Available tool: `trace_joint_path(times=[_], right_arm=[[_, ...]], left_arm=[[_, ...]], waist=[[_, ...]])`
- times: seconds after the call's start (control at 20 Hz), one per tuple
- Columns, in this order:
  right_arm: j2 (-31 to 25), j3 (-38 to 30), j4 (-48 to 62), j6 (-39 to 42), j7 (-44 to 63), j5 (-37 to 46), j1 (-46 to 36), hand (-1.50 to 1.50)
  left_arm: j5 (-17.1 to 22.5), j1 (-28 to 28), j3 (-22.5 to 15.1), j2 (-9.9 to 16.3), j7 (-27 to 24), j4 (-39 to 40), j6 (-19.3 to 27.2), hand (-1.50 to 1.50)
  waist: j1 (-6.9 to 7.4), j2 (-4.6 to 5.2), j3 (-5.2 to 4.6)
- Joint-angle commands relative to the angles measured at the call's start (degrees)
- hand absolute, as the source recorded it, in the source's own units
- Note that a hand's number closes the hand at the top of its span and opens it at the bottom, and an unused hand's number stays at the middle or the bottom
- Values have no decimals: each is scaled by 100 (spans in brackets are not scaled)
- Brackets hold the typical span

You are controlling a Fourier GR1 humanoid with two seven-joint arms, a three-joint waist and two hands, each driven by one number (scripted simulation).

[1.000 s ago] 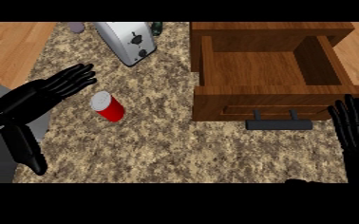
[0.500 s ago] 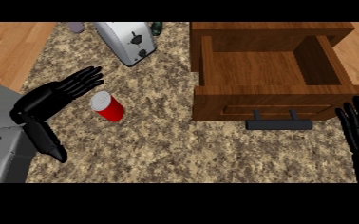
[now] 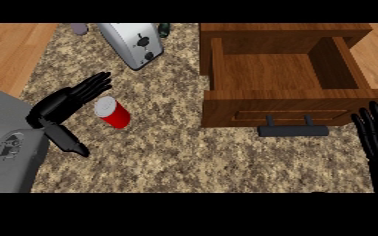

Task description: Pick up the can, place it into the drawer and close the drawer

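hovering my left hand, fingers straight and empty, at nine o'clock of the can; drawer open; right hand fingers straight, empty.

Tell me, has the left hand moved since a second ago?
Yes. The left hand has swung in toward the red can, which lies where it did; its fingers now reach just beside the can's top.

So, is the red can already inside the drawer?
No, the can lies on the counter, left of the open drawer.
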Motion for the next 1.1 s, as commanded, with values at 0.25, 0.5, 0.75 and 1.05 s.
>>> trace_joint_path(times=[0.25,0.5,0.75,1.05], right_arm=[[199,49,372,-32,-355,175,-123,-150],[225,95,283,-137,-216,305,-255,-150],[31,-104,-142,175,-123,-51,103,-150],[222,213,-150,-9,26,273,-38,-150]], left_arm=[[-634,-401,-299,94,-1419,1202,54,-150],[-738,-935,-312,464,-1806,2087,-32,-150],[-1025,-786,-657,336,-2407,2446,302,-150],[-1225,-910,-827,418,-2901,3137,507,-150]], waist=[[-10,10,-1],[-51,31,-6],[-98,24,-8],[-94,38,-11]])
